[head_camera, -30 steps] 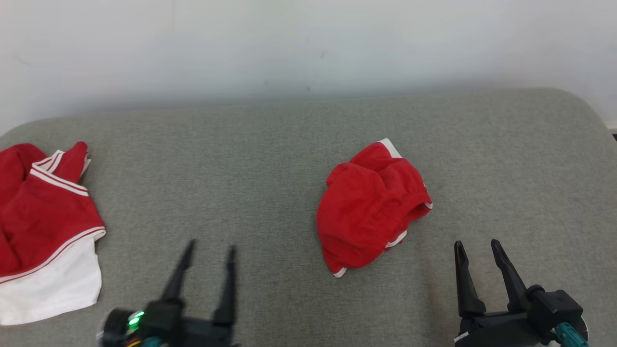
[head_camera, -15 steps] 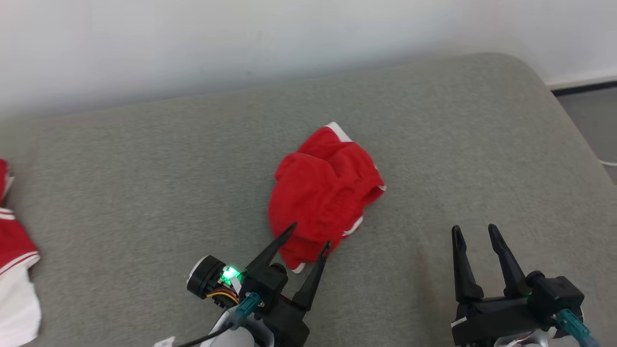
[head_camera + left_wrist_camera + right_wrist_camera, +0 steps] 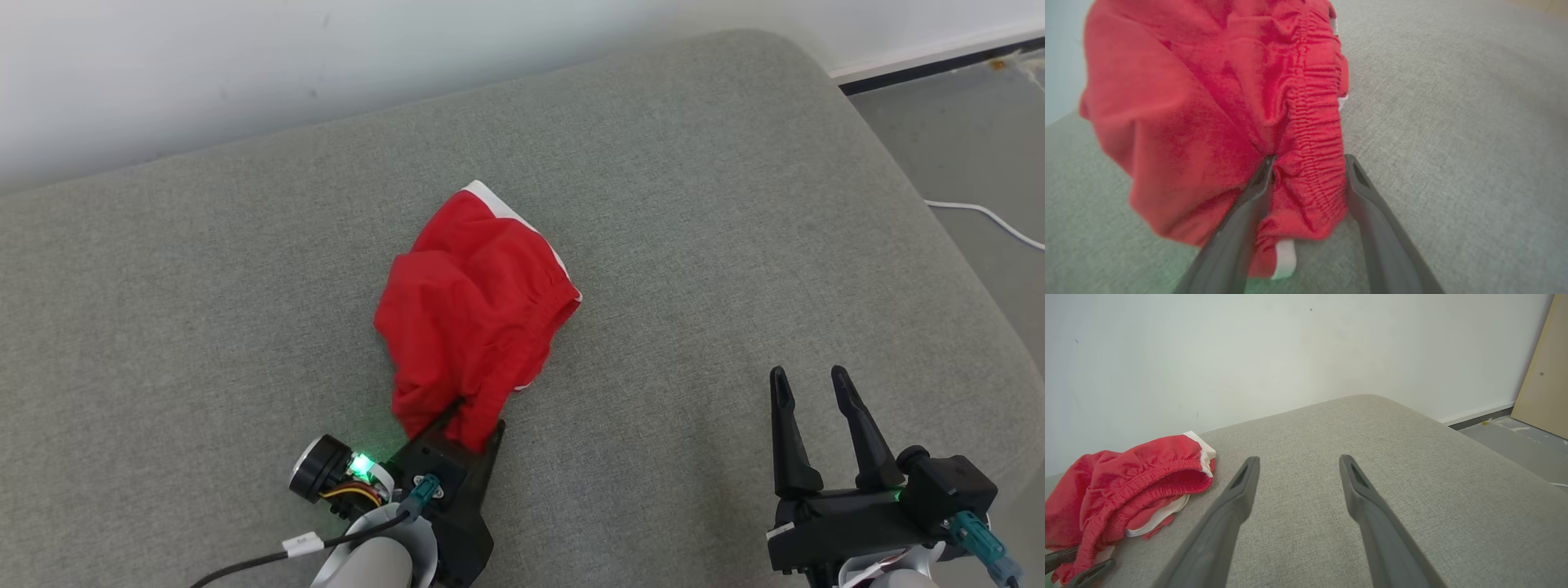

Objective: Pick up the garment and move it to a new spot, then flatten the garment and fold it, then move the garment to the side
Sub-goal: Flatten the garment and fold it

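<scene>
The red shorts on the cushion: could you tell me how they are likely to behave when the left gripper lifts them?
The red shorts lie crumpled in soft folds, so they will probably hang limp and drape. The thin cloth looks light. Gripped at the gathered waistband, where the left gripper straddles a fold, it may stretch a little.

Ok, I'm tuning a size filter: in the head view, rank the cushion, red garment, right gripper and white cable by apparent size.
1. grey cushion
2-3. red garment and right gripper look alike; the gripper is nearer the camera, so unranked
4. white cable
</scene>
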`<state>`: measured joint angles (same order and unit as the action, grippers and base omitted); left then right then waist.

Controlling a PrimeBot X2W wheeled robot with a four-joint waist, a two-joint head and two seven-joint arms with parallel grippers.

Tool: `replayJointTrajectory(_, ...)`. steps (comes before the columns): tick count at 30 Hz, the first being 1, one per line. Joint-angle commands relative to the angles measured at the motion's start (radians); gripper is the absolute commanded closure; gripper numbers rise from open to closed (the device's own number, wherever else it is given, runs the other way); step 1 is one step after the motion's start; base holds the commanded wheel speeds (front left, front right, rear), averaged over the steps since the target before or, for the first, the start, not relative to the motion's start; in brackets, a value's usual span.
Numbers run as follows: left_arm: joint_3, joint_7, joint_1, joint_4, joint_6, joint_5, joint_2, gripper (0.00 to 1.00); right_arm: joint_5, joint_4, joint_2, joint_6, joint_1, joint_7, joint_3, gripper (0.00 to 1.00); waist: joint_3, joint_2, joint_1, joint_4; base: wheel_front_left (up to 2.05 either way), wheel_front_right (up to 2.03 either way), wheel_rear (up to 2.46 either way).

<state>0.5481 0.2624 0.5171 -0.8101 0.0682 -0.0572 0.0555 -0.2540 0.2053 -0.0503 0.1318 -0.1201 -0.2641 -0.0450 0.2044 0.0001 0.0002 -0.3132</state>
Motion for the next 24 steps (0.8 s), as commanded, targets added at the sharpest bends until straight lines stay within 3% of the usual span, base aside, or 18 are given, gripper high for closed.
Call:
replayJointTrajectory(1,0.005,0.001,0.015,-0.011,-0.004,-0.011,-0.001,1.0,-0.002,-0.002,0.0,-0.002,0.001,-0.001,0.005,0.0,-0.003,-0.0001,-0.0002,0.002,0.0,0.0,0.0)
replayJointTrajectory(7,0.051,0.003,0.032,0.074,0.03,-0.06,-0.004,1.0,-0.006,-0.003,0.0,-0.002,0.011,-0.001,0.008,0.0,-0.018,-0.0001,-0.0002,0.026,0.0,0.0,0.0)
replayJointTrajectory(12,0.165,-0.001,0.105,0.199,0.055,-0.131,-0.006,1.0,-0.017,0.007,0.0,-0.002,0.011,-0.001,0.013,0.0,-0.026,-0.0001,-0.0002,0.035,0.0,0.0,0.0)
replayJointTrajectory(22,0.367,-0.048,0.415,0.381,0.061,-0.311,-0.006,1.0,-0.03,0.019,0.0,-0.002,-0.02,-0.001,0.039,0.0,-0.017,-0.0001,-0.0002,-0.023,0.0,0.0,0.0)
replayJointTrajectory(24,0.384,-0.041,0.478,0.407,0.04,-0.374,-0.005,1.0,-0.032,0.021,0.0,-0.002,-0.018,-0.001,0.052,0.0,-0.015,-0.0001,-0.0002,-0.035,0.0,0.0,0.0)
